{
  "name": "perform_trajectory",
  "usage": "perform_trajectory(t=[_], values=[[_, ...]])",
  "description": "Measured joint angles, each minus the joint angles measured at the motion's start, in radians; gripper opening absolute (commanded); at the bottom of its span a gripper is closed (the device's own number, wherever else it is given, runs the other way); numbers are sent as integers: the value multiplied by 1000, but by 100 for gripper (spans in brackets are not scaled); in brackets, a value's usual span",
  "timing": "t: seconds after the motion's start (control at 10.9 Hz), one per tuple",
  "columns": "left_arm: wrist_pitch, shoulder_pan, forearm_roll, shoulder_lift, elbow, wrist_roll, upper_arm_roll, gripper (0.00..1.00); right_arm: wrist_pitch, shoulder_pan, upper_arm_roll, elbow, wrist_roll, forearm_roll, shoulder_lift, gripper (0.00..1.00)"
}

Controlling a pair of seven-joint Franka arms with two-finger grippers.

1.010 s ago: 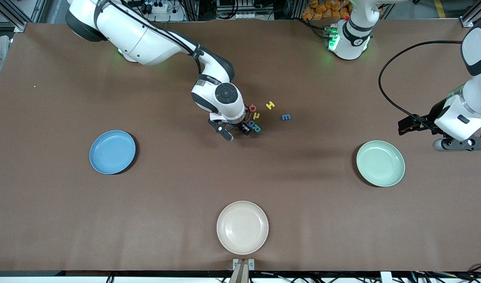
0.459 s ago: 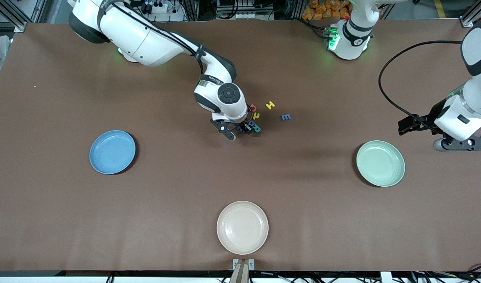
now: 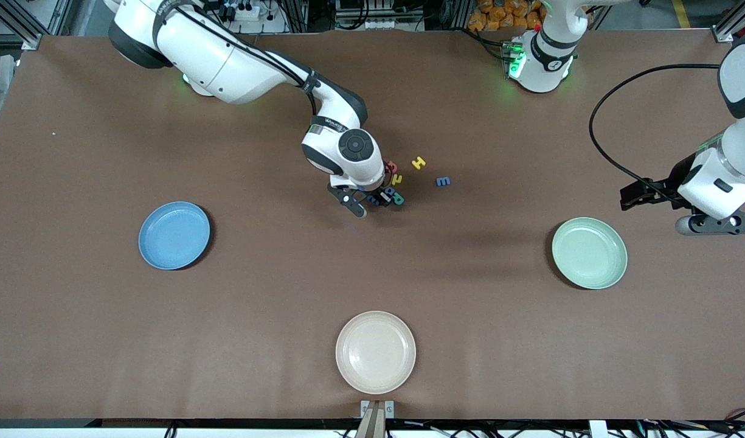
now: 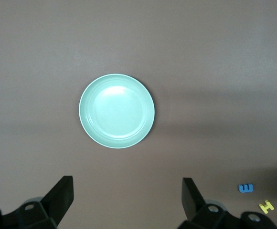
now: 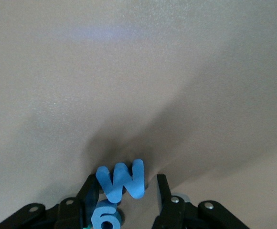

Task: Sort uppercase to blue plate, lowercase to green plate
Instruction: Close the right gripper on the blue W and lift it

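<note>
My right gripper (image 3: 372, 204) is down at the letter cluster in the middle of the table. Its fingers straddle the blue capital W (image 5: 122, 181). One finger touches the W, a small gap remains at the other, and the gripper (image 5: 127, 185) is still open. A blue lowercase letter (image 5: 105, 217) lies against the W. A teal R (image 3: 398, 198), a red O (image 3: 391, 166), a yellow lowercase letter (image 3: 397, 179), a yellow H (image 3: 418, 162) and a blue m (image 3: 443, 181) lie close by. The blue plate (image 3: 174, 235) and the green plate (image 3: 589, 252) hold nothing. My left gripper (image 3: 713, 224) waits open, high beside the green plate (image 4: 116, 110).
A cream plate (image 3: 376, 351) sits near the table's front edge, nearer the camera than the letters. The right arm's wrist hangs over part of the cluster and hides some letters. A black cable loops above the left arm's end of the table.
The right gripper's fingers have narrowed around the blue W, and the hand has shifted slightly toward the cluster. The left arm drifted a little.
</note>
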Motion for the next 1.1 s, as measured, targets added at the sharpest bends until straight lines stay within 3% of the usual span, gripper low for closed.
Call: perform_trajectory(t=[0.18, 0.64, 1.1], values=[[5, 0, 0, 2, 0, 0, 0, 100, -1, 0, -1, 4, 0, 0, 1, 46], [11, 0, 0, 3, 0, 0, 0, 100, -2, 0, -3, 9, -3, 0, 1, 31], [18, 0, 0, 4, 0, 0, 0, 100, -2, -5, -8, 13, -13, 0, 1, 28]])
